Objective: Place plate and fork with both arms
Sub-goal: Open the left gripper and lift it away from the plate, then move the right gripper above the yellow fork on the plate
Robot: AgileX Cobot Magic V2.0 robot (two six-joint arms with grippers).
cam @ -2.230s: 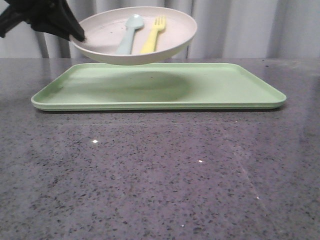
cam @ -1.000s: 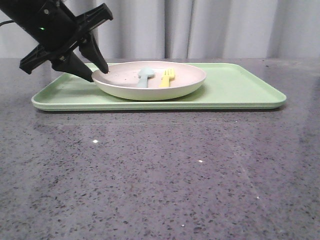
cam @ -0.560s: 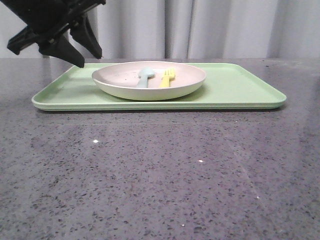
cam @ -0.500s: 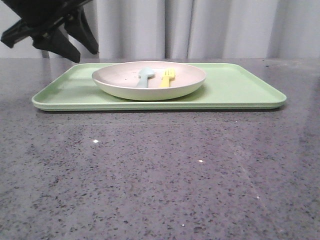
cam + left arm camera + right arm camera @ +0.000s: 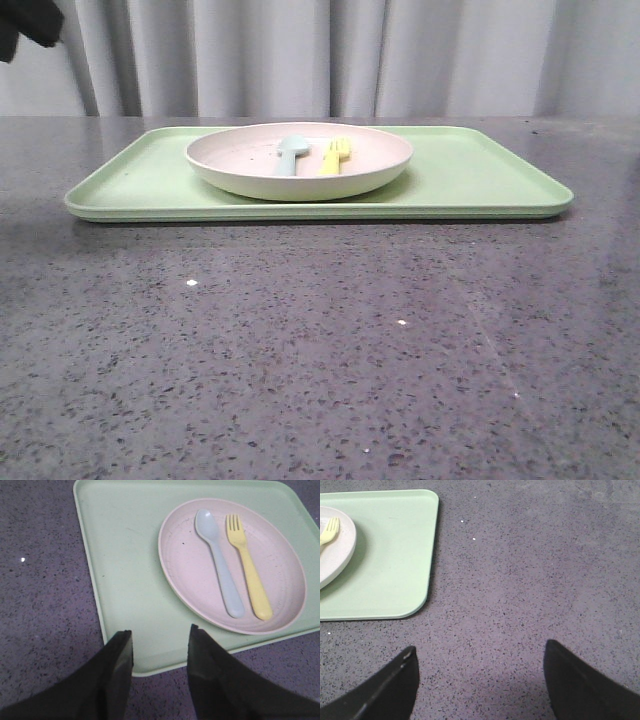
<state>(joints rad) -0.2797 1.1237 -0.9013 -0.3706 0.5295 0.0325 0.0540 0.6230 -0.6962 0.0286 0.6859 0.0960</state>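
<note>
The pale pinkish-cream plate rests flat on the light green tray, left of the tray's middle. On the plate lies the small yellow fork, tines pointing away from me, with a pale blue spoon beside it. From the left wrist view the plate, fork and spoon show clearly. My left gripper hangs open above the tray's corner, holding nothing. My right gripper is open over bare table beside the tray's other end; a fork tip shows there.
The grey speckled table stretches in front of the tray. A pale curtain closes off the back. Only a dark scrap of the left arm shows at the front view's upper left corner.
The left gripper let go of the plate's rim after setting it on the tray, then rose up and to the left, almost out of the front view. Plate, fork and spoon stay still.
</note>
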